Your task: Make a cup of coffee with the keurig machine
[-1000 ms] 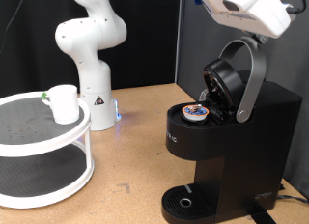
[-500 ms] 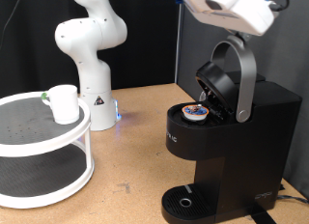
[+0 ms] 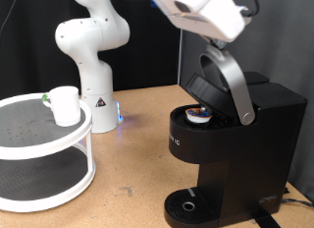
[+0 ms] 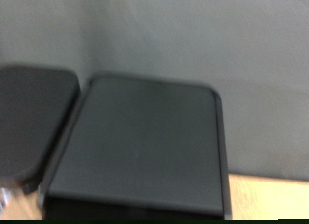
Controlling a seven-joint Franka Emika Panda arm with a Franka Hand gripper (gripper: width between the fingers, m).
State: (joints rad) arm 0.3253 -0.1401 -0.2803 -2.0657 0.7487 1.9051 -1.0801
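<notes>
So the keurig machine (image 3: 235, 149) sits at the exterior view's right on the wooden tabletop (image 3: 128, 149), and its lid (image 3: 206, 88) is only partly open, with the silver-grey handle (image 3: 228, 83) arching up from the body toward the exterior view's top left. Down in the open chamber there's a coffee pod (image 3: 199, 112) with a blue-orange top, seated and facing up. The round drip tray (image 3: 186, 205) at the base has nothing standing on it.

The relation that matters here: the gripper (image 3: 201, 12) is right at the upper end of that raised handle, at the exterior view's top, so the machine's hinged part lies directly below and a bit to the right of the jaws. The handle's long axis runs diagonally, top left down to lower right. The gripper body looks to be touching or just beside the handle's tip, but I can't tell whether the jaws are open or closed; the fingers are hidden. The wrist view mostly shows two dark flat blocks side by side, blurry, no fingers.

The cup (image 3: 65, 104) is well apart from all this, on the upper shelf of the white round rack (image 3: 59, 174) at the exterior view's left, upright, with nothing near it.
</notes>
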